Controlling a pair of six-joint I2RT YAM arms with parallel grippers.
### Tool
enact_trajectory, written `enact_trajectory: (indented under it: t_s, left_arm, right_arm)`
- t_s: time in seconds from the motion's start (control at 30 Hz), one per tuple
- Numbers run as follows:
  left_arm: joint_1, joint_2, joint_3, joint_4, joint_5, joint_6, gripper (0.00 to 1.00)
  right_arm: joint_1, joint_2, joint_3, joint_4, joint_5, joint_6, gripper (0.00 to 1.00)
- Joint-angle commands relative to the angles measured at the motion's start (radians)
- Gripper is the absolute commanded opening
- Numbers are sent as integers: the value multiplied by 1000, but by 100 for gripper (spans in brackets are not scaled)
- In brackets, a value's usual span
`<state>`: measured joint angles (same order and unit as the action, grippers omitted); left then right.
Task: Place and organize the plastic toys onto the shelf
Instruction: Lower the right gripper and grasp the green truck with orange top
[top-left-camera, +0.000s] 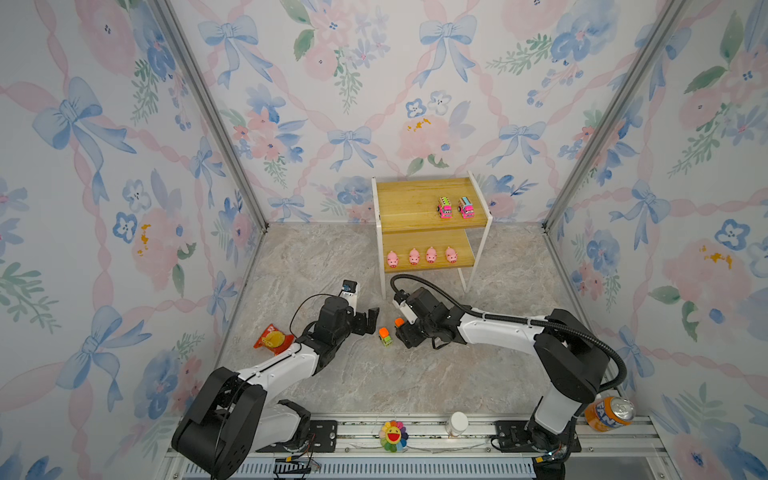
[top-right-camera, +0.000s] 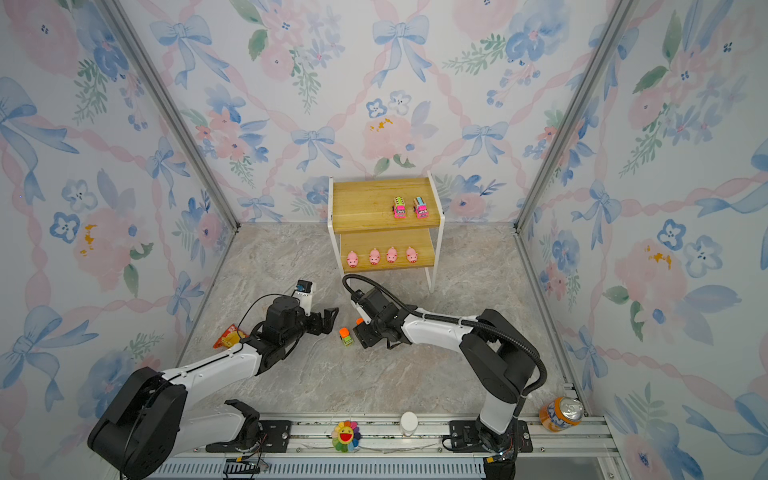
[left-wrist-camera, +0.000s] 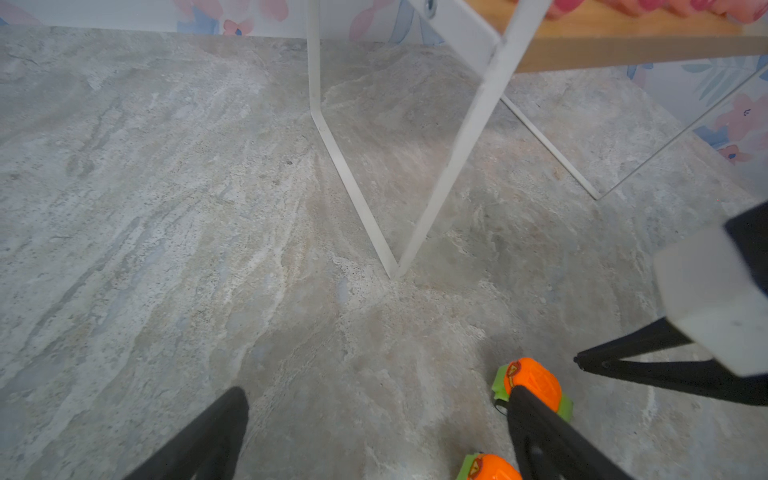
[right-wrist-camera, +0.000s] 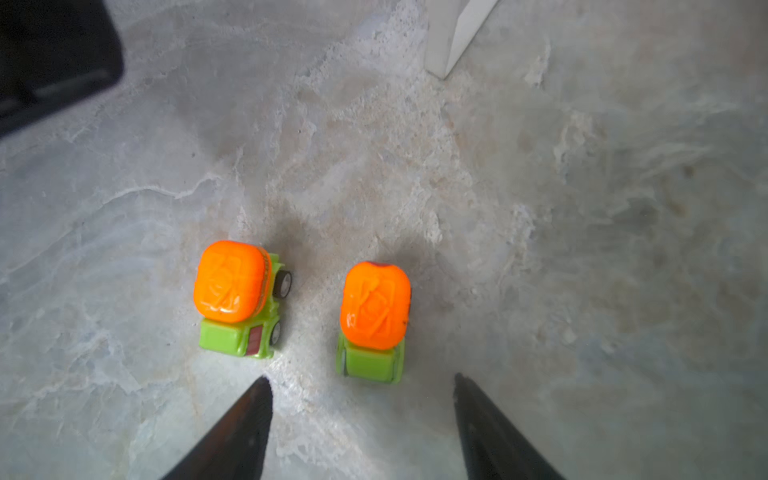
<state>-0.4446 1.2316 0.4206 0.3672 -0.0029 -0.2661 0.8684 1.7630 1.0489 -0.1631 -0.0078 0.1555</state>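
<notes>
Two green cars with orange tops stand on the floor in front of the shelf (top-left-camera: 407, 203). In both top views one green car (top-left-camera: 385, 336) (top-right-camera: 345, 336) sits between my grippers. The other green car (top-left-camera: 399, 322) (right-wrist-camera: 374, 320) is half hidden under my right gripper (top-left-camera: 401, 332) (right-wrist-camera: 360, 380), which is open just behind it and holds nothing. My left gripper (top-left-camera: 372, 322) (left-wrist-camera: 374, 395) is open and empty, with both cars beside one finger. Two pink cars (top-left-camera: 444, 207) stand on the top board. Several pink pigs (top-left-camera: 414, 256) line the lower board.
An orange-red snack packet (top-left-camera: 272, 338) lies beside the left arm. On the front rail are a rainbow flower (top-left-camera: 392, 435), a white bottle (top-left-camera: 457, 424) and an orange soda can (top-left-camera: 610, 413). The shelf's white legs (left-wrist-camera: 457, 145) stand close behind both grippers.
</notes>
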Motion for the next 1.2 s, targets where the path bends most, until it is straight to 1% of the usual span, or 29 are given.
enact_trajectory:
  t_s: [0.0,0.33,0.5,0.67,0.77,0.97,1.17]
  left_arm:
    - [9,6,-3,-8,-9,-12,98]
    - [13,28,10,-8,-7,-7,98]
    - [13,35,10,-9,-6,-7,98]
    - [14,32,9,-8,-9,-8,98]
    - [13,33,7,-9,-9,-9,98]
    - [14,36,5,-9,-11,-9,98]
    - [15,36,4,-9,-9,-14,98]
  right_arm:
    - [-13,36,43,27,-20,-9,71]
    - [-33,100,89,19,-29,11,68]
    - [-34,116,102,0,-32,16,60]
    - [-34,115,108,-14,-35,16,59]
    - [-33,118,98,-4,-36,13,58]
    - [-33,118,39,74,-67,20,58]
    - [-33,117,6,106,-66,23,56]
